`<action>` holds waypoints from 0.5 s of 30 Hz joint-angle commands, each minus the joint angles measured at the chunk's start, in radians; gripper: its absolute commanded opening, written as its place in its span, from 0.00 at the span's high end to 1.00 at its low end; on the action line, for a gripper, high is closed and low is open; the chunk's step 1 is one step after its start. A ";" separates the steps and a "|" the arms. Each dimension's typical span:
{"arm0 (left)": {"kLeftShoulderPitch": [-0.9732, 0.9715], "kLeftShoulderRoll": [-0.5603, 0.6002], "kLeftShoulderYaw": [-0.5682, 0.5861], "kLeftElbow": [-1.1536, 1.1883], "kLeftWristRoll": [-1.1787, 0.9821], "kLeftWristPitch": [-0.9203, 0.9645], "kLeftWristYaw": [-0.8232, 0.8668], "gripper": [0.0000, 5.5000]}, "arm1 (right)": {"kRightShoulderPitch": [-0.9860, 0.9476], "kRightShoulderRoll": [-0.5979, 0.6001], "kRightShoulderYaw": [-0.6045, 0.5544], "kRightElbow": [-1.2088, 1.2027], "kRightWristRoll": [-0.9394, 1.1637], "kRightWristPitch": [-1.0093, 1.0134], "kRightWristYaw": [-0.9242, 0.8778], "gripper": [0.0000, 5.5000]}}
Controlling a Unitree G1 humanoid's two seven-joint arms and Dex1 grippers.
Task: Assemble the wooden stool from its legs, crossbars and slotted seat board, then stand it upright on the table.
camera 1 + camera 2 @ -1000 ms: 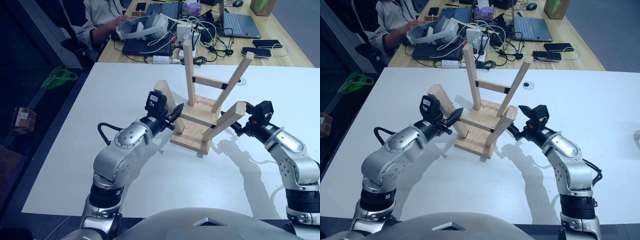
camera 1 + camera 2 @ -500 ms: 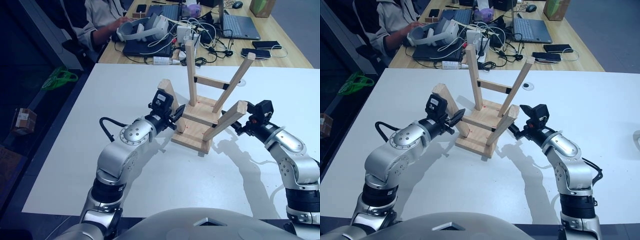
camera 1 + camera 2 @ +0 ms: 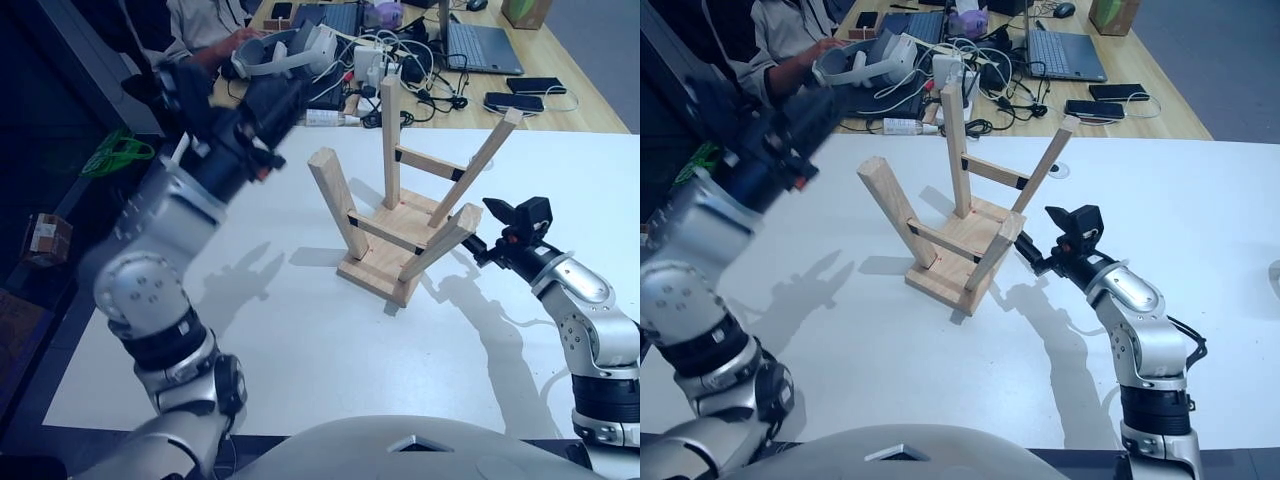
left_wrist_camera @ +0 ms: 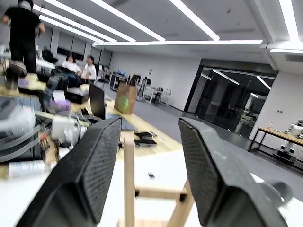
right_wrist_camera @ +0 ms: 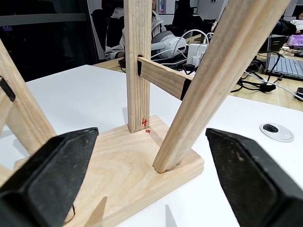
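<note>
Stool [image 3: 405, 215] is sitting upside down on the white table [image 3: 300, 340], with the slotted seat board [image 3: 372, 282] lying flat and taken here as reference. Count: one seat board; four legs [image 3: 389, 140], all standing up out of the board and splaying outward; two crossbars [image 3: 430, 165] seen, one joining the far pair of legs and one joining the near pair; any others I cannot make out. Assembly is looking complete, so the step remaining is, in my judgement, turning it over onto its feet. The right gripper [image 5: 151, 142] is hovering just beside the upper end of the near-right leg [image 3: 440, 240], to the right of the board and above it. Its fingers are standing wide apart and gripping nothing. That leg's long axis is running from the board up and outward toward this gripper, so the stool is lying to the gripper's left, along the line of its open jaws. The left gripper [image 4: 149, 156] is hanging high, well apart from the board on its left, fingers likewise spread and empty. The right arm is much the nearer one.
</note>
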 commanded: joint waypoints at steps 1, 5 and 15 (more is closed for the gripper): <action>-0.174 0.065 -0.066 0.147 0.081 -0.050 -0.013 0.59 | -0.041 0.007 0.005 0.020 -0.001 0.004 -0.001 0.23; -0.189 0.071 -0.204 0.248 0.200 -0.078 -0.027 0.59 | -0.056 0.016 0.015 0.027 -0.005 0.001 0.002 0.23; 0.000 0.110 -0.564 0.265 0.401 0.070 -0.079 0.59 | -0.051 0.018 0.019 0.033 -0.013 -0.001 0.004 0.23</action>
